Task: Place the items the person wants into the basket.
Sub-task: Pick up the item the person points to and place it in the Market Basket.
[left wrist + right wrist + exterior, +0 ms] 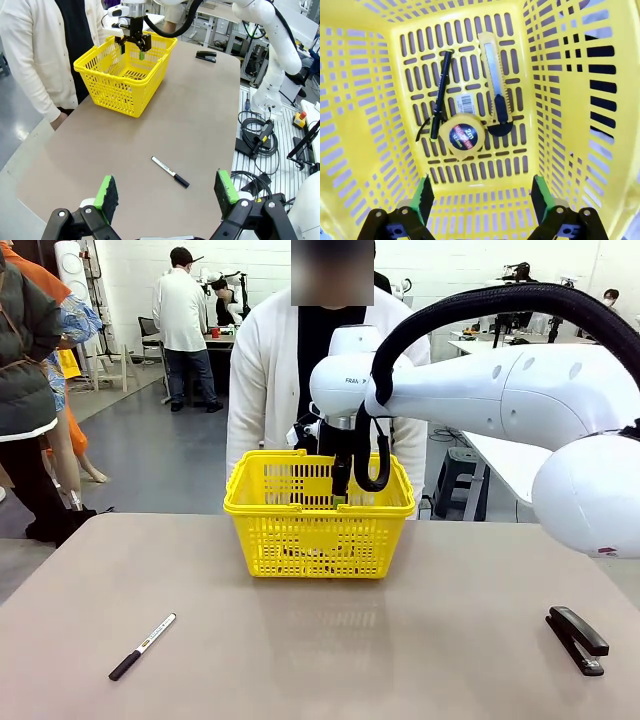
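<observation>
The yellow basket stands mid-table in front of the person in a white cardigan. My right gripper hangs just inside its rim, open and holding nothing. In the right wrist view, its fingers stand wide above the basket floor, where three items lie. These are a thin black pen, a yellow utility knife and a yellow-and-black tape measure. My left gripper is open above the near table area, well away from the basket.
A white marker with a black cap lies near the front left of the table, also seen as the marker just beyond my left fingers. A black stapler rests at the front right. Other people stand far behind.
</observation>
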Controlling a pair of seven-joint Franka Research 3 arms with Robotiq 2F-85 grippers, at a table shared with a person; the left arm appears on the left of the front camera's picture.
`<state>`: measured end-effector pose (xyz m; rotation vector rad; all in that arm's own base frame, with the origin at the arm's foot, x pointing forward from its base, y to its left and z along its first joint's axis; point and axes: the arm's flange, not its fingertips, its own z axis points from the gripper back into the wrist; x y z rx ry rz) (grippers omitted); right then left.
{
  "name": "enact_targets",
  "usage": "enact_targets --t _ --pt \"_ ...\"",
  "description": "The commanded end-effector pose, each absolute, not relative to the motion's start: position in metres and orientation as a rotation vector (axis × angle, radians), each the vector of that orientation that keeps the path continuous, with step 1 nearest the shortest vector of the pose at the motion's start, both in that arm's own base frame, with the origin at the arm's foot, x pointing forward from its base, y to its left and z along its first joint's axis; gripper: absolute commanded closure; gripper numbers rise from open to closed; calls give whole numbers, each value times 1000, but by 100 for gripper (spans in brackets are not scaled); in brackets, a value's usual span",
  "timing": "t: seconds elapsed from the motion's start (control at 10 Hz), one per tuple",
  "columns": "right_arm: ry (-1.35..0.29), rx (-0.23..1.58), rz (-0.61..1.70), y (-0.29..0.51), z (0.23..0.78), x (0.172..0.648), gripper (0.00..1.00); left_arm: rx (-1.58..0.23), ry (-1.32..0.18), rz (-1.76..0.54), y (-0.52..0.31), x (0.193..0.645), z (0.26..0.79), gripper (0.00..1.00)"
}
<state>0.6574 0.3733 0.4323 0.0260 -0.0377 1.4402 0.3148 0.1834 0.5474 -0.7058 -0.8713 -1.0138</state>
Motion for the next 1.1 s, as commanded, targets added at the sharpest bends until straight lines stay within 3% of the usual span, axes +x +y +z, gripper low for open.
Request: enact_targets --t 0.0,0.3,0.4,0.6,1.0 --pt "-24 16 1449 371 437 653 0 -710 -899 -1030 185 315 547 0" --pt "-29 -2 1415 367 453 644 0 -710 -899 -1030 185 315 547 0" --pt "-32 -42 1260 311 519 568 0 -710 -899 -1030 185 315 547 0" --pt "-39 -49 1239 301 525 558 0 -710 -899 -1030 185 315 547 0" --pt "-191 -5 952 177 569 431 0 -710 -899 -1030 185 315 547 0"
